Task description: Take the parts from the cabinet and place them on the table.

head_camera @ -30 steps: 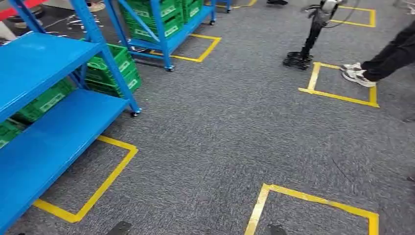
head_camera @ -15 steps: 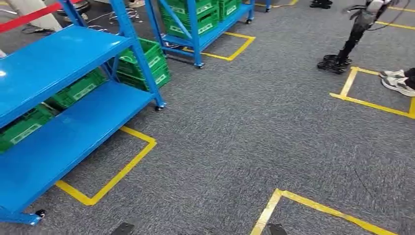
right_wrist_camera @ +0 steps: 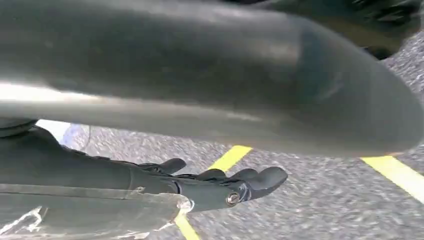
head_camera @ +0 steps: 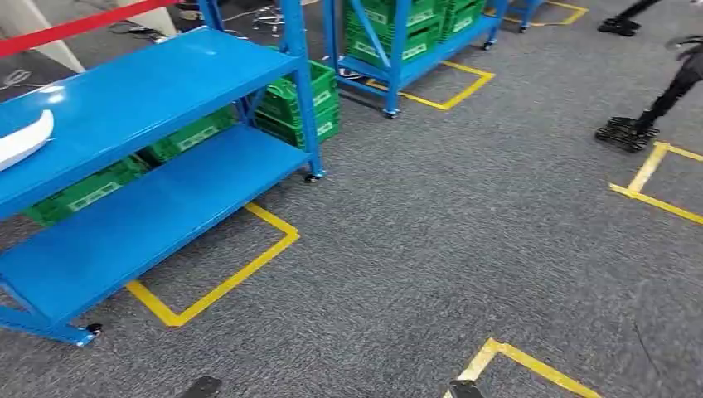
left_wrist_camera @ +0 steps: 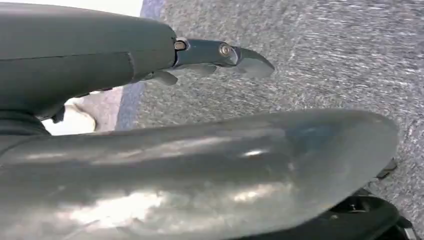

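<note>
— What's sitting on that blue rack (head_camera: 166,79) right now?

— A white part (head_camera: 25,137) is lying at the far left of its top shelf, with green crates (head_camera: 294,99) stacking up behind and under it. Yellow tape (head_camera: 220,282) is marking squares on the grey carpet (head_camera: 431,215).

— And the hands?

— Both are hanging over the floor. The left hand (left_wrist_camera: 150,115) is gripping nothing, its fingers (left_wrist_camera: 225,52) reaching out straight. The right hand (right_wrist_camera: 175,155) is carrying nothing either — fingers (right_wrist_camera: 260,180) loosely extended.

floor: grey carpet (head_camera: 431,215) | yellow tape squares (head_camera: 217,286) | blue racks (head_camera: 141,83) | green crates (head_camera: 303,99)
</note>
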Controlling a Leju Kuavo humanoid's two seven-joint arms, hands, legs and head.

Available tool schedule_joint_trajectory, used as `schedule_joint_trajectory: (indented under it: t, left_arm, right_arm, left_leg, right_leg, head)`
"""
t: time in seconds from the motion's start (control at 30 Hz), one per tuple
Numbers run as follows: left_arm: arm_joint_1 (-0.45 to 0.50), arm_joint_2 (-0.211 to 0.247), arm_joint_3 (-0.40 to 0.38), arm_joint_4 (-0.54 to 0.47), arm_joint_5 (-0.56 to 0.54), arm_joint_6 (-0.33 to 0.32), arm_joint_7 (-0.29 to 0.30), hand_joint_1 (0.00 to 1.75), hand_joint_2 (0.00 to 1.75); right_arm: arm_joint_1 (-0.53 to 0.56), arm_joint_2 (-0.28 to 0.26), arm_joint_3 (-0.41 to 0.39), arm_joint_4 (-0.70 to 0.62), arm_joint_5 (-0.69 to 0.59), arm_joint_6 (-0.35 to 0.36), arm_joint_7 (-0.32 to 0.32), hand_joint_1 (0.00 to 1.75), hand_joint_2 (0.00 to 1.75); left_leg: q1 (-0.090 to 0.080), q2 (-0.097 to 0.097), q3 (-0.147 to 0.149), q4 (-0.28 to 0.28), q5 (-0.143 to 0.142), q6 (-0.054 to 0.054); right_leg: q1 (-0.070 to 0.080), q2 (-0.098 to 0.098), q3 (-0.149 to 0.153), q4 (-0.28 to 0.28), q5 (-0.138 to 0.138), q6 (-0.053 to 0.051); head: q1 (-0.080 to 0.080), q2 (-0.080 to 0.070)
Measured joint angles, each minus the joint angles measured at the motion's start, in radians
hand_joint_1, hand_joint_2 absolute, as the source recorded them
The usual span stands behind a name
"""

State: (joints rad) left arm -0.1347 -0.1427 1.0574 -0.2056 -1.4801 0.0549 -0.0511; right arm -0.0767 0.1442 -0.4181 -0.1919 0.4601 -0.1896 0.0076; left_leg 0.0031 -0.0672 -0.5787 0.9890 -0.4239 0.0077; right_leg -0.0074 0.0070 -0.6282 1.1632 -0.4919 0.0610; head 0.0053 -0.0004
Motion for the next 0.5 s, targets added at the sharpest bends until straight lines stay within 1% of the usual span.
schedule_joint_trajectory:
  t: [0.03,0.07,0.1,0.17,0.2,0.23,0.27,0.3,0.33,0.37,0.4,0.43,0.47,0.5]
  left_arm:
    - [-0.001,0.0,0.0,0.0,0.0,0.0,0.0,0.0,0.0]
    - [-0.003,0.001,0.0,0.0,0.0,0.0,0.0,0.0,0.0]
    - [-0.005,0.001,0.0,0.0,0.0,0.0,0.001,0.0,0.0]
    - [0.001,0.001,0.0,0.0,-0.002,0.0,0.003,0.0,0.0]
    - [0.004,0.002,0.0,0.0,-0.002,0.0,0.003,0.0,0.0]
    - [0.006,0.003,0.0,0.0,-0.003,0.0,0.003,0.0,0.0]
    - [0.005,0.002,0.0,0.0,-0.004,0.0,0.004,0.0,0.0]
    - [0.001,0.002,0.0,0.0,-0.004,0.0,0.005,0.0,0.0]
    - [-0.002,0.001,0.0,0.0,-0.004,0.0,0.005,0.0,0.0]
    - [-0.003,-0.001,0.0,0.0,-0.004,0.0,0.005,0.0,0.0]
    - [-0.002,-0.001,0.0,0.0,-0.004,0.0,0.005,0.0,0.0]
    - [0.0,-0.001,0.0,0.0,-0.003,0.0,0.005,0.0,0.0]
    - [0.002,-0.001,0.0,0.0,-0.003,0.0,0.005,0.0,0.0]
    - [0.002,-0.001,0.0,0.0,-0.003,0.0,0.006,0.0,0.0]
  right_arm:
    - [0.0,0.0,0.0,0.0,0.0,0.0,0.0,0.0,0.0]
    - [0.001,0.0,0.0,0.0,0.0,0.0,0.0,0.0,0.0]
    - [0.001,0.0,0.0,0.001,0.0,0.0,0.0,0.0,0.0]
    - [-0.004,0.0,0.0,0.0,0.0,0.0,0.0,0.0,0.0]
    - [-0.003,0.0,0.0,0.0,0.0,0.0,0.0,0.0,0.0]
    - [-0.003,0.001,0.0,0.0,0.001,0.0,0.0,0.0,0.0]
    - [-0.003,0.0,0.0,0.0,0.002,0.0,0.0,0.0,0.0]
    - [-0.002,0.0,0.0,0.0,0.002,0.0,0.0,0.0,0.0]
    - [0.0,0.0,0.0,0.0,0.002,0.001,0.0,0.0,0.0]
    - [0.002,0.0,0.0,0.0,0.003,0.0,0.0,0.0,0.0]
    - [0.003,0.0,0.0,0.0,0.003,0.001,0.0,0.0,0.0]
    - [0.003,0.0,0.0,0.0,0.003,0.001,0.0,0.0,0.0]
    - [0.002,0.0,0.0,0.0,0.004,0.001,0.0,0.0,0.0]
    - [0.0,0.0,0.0,0.0,0.005,0.001,0.0,0.0,0.0]
  left_leg:
    - [0.002,-0.011,0.001,0.002,-0.002,-0.005]
    - [-0.004,-0.022,-0.004,0.009,-0.004,-0.014]
    - [-0.002,-0.033,-0.013,0.015,-0.002,-0.019]
    - [0.004,-0.047,-0.02,0.008,0.008,-0.032]
    - [0.005,-0.055,-0.021,0.007,0.008,-0.037]
    - [0.005,-0.034,-0.023,0.012,0.0,-0.04]
    - [-0.001,0.01,-0.038,0.045,-0.026,-0.046]
    - [-0.001,0.032,-0.07,0.111,-0.066,-0.05]
    - [0.0,0.043,-0.108,0.191,-0.104,-0.053]
    - [0.001,0.051,-0.141,0.263,-0.132,-0.054]
    - [0.001,0.053,-0.157,0.299,-0.137,-0.054]
    - [0.001,0.053,-0.149,0.288,-0.117,-0.052]
    - [0.0,0.054,-0.127,0.248,-0.085,-0.047]
    - [-0.002,0.059,-0.086,0.173,-0.042,-0.041]
  right_leg:
    - [-0.006,0.025,0.035,-0.077,0.037,0.004]
    - [-0.013,0.071,0.05,-0.111,0.028,0.006]
    - [-0.014,0.068,0.062,-0.128,0.018,-0.008]
    - [-0.007,0.056,0.055,-0.121,0.022,-0.02]
    - [-0.008,0.047,0.056,-0.124,0.024,-0.029]
    - [-0.011,0.033,0.059,-0.129,0.028,-0.037]
    - [-0.011,0.027,0.06,-0.131,0.029,-0.042]
    - [-0.009,0.014,0.058,-0.131,0.029,-0.045]
    - [-0.007,-0.001,0.057,-0.131,0.028,-0.049]
    - [-0.005,-0.016,0.057,-0.131,0.027,-0.051]
    - [-0.003,-0.028,0.057,-0.131,0.026,-0.052]
    - [-0.001,-0.038,0.058,-0.131,0.026,-0.052]
    - [0.0,-0.047,0.059,-0.131,0.026,-0.052]
    - [0.002,-0.056,0.061,-0.131,0.025,-0.052]
  head:
    - [0.001,0.0]
    - [0.003,0.0]
    - [0.0,0.0]
    - [0.0,0.0]
    - [0.0,0.0]
    - [0.001,0.0]
    - [-0.007,0.0]
    - [-0.015,0.0]
    - [-0.015,0.0]
    - [-0.014,0.0]
    - [-0.014,0.0]
    - [-0.015,0.0]
    - [-0.015,0.0]
    - [-0.016,0.0]
